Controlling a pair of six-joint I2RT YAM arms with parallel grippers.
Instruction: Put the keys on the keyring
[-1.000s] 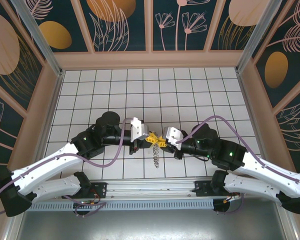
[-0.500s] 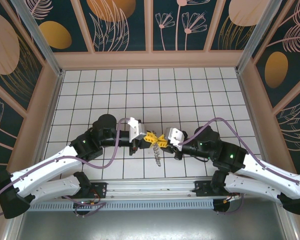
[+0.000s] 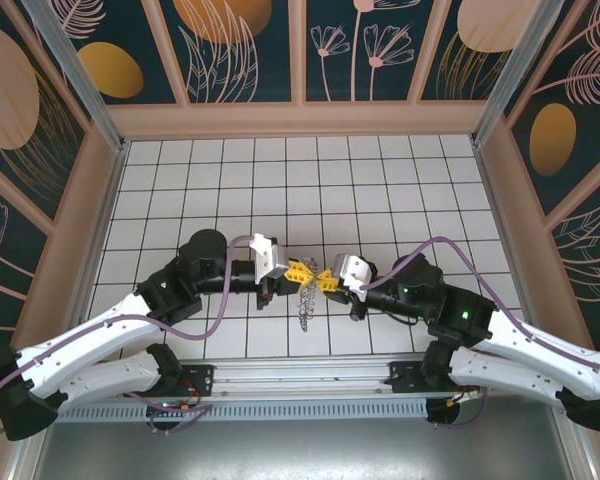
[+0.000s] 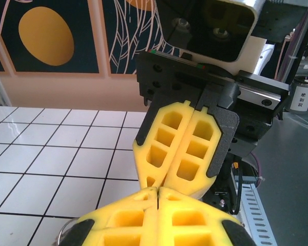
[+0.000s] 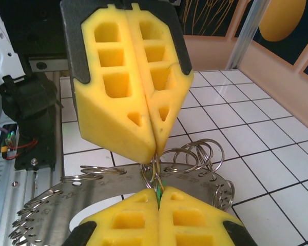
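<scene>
1. Your left gripper (image 3: 299, 268) is clenched, and its yellow fingertips pinch a wire loop of the keyring (image 3: 303, 308), which dangles between the arms.
2. Your right gripper (image 3: 325, 281) is clamped tip to tip against it, with a sliver of the green key (image 5: 159, 190) nipped between its pads.
3. Look for writing: small numerals are stamped along the keyring's flat band, and there is a white label (image 4: 300, 97). Both are too small to read.
4. Count two grippers, one green key and one band. The small rings (image 5: 197, 152) overlap too much to count.
5. You have open tiles on the table (image 3: 380, 180) beyond and to both sides; the base rail (image 3: 300, 375) lies close behind.
</scene>
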